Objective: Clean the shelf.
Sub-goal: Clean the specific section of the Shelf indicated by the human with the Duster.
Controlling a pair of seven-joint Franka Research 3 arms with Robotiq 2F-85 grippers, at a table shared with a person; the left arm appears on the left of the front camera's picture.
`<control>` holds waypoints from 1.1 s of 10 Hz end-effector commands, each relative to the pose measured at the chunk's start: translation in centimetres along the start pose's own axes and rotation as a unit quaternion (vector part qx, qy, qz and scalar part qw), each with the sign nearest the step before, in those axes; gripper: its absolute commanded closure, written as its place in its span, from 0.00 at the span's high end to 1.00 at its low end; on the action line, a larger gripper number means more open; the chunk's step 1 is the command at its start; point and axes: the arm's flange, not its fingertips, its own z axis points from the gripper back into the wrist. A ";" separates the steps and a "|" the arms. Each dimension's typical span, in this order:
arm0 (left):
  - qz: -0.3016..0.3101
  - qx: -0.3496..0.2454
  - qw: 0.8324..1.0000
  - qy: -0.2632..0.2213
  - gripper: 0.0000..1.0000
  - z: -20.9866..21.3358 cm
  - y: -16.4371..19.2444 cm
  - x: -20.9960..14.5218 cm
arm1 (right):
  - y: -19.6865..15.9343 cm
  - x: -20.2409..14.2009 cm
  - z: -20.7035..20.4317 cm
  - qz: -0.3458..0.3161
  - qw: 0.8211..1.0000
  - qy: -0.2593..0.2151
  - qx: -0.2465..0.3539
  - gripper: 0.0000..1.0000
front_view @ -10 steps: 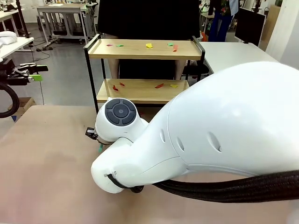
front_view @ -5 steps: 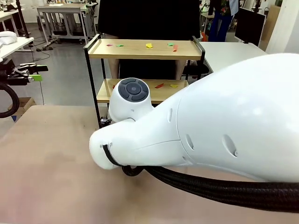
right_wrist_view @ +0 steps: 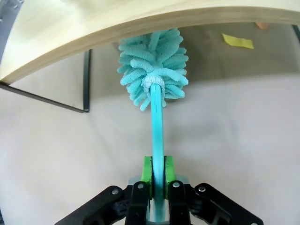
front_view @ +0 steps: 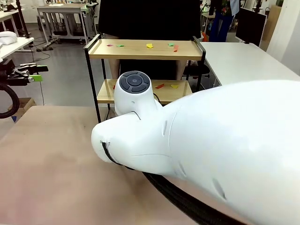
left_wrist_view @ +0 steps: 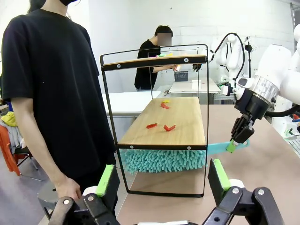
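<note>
The shelf (front_view: 140, 49) stands at the table's far edge, with coloured paper scraps (front_view: 149, 46) on both wooden boards. In the left wrist view the shelf (left_wrist_view: 164, 121) appears from its end, red scraps (left_wrist_view: 169, 127) on the lower board. A teal fluffy duster (left_wrist_view: 161, 160) reaches in beneath the lower board. My right gripper (left_wrist_view: 240, 136) is shut on its handle. In the right wrist view the gripper (right_wrist_view: 157, 171) clamps the teal handle and the duster head (right_wrist_view: 153, 84) sits under the board (right_wrist_view: 117, 23). My left gripper (left_wrist_view: 161, 178) is open and holds nothing.
A person in a black shirt (left_wrist_view: 51, 84) stands beside the shelf, one hand (left_wrist_view: 68, 188) hanging low. A yellow scrap (right_wrist_view: 238, 41) lies on the beige surface beneath the board. My right arm's white body (front_view: 211, 145) covers much of the table (front_view: 47, 164).
My right arm has swung up and toward the shelf; its round joint cap moved from low over the table up to the lower board's height.
</note>
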 end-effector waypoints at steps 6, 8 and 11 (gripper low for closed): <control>-0.009 0.000 1.000 0.002 1.00 0.0 0.0 0.2 | -4.5 0.9 -0.4 0.015 0.997 -0.012 -0.079 0.13; -0.009 0.000 1.000 0.002 1.00 0.0 0.0 0.2 | -6.3 1.1 -0.1 0.024 0.995 -0.014 -0.096 0.13; -0.009 0.000 1.000 0.002 1.00 0.0 0.0 0.2 | -9.3 1.9 0.9 0.025 0.991 -0.022 -0.126 0.13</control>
